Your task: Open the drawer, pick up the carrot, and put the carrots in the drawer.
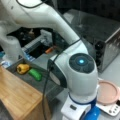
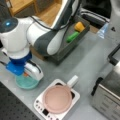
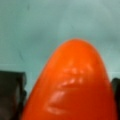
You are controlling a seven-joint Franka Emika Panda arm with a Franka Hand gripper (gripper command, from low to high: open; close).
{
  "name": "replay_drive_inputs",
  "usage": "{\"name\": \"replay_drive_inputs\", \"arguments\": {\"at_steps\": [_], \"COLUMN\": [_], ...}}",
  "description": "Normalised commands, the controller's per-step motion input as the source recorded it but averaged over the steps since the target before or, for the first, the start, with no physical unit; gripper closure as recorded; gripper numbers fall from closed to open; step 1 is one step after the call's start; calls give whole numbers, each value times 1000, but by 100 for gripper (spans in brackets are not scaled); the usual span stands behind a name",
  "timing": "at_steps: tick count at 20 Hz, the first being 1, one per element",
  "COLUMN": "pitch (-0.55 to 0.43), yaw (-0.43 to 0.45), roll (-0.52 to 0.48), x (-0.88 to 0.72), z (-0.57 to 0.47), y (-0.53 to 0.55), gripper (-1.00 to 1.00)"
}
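Front view: drawer (image 1: 37,83) open, yellow pepper (image 1: 23,68) and green vegetable (image 1: 35,74) inside; arm hides gripper
Front view: gripper (image 2: 26,75) low over teal bowl (image 2: 26,83), left of pink pan (image 2: 57,98); drawer (image 2: 72,41) far
Wrist view: carrot (image 3: 72,85) between dark fingers (image 3: 11,95), jaws narrow, gripping it over teal surface
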Motion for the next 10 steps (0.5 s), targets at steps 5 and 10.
{"name": "replay_drive_inputs", "arguments": {"at_steps": [5,10], "pitch": [126,88], "yaw": [-143,-170], "roll": [106,111], "x": [38,-22], "z": [244,186], "y": [159,155], "gripper": [100,100]}}
